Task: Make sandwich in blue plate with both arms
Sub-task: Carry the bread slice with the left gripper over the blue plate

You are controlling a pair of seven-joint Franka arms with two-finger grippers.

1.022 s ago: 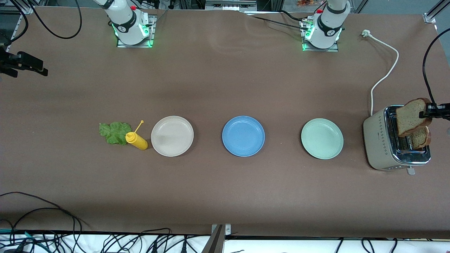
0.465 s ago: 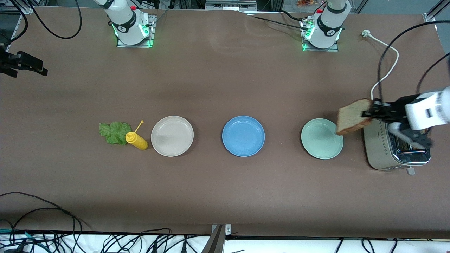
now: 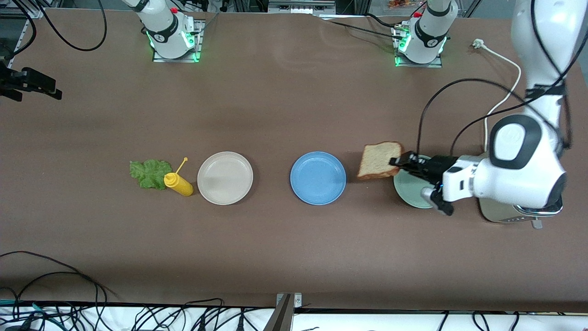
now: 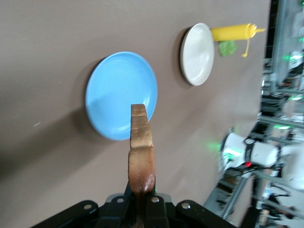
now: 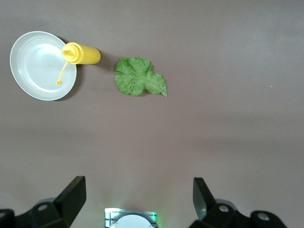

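The blue plate (image 3: pixel 318 178) lies bare in the middle of the table; the left wrist view also shows this blue plate (image 4: pixel 114 90). My left gripper (image 3: pixel 398 162) is shut on a brown toast slice (image 3: pixel 379 160), in the air over the gap between the blue plate and the mint-green plate (image 3: pixel 410 193). From the left wrist, the toast (image 4: pixel 141 147) shows edge-on, sticking out of the left gripper (image 4: pixel 141 192). The lettuce leaf (image 3: pixel 148 173) lies flat toward the right arm's end. High above the table, my right gripper (image 5: pixel 137 197) waits open and holds nothing, nearer the bases than the lettuce (image 5: pixel 139 77).
A yellow squeeze bottle (image 3: pixel 179 183) lies between the lettuce and a beige plate (image 3: pixel 224 177). The toaster (image 3: pixel 500 215) at the left arm's end is mostly covered by the left arm, with its white cord (image 3: pixel 505 94) trailing toward the bases. Cables run along the table's front edge.
The left arm has carried the toast from above the toaster, past the mint-green plate, toward the blue plate. The right arm has not moved.
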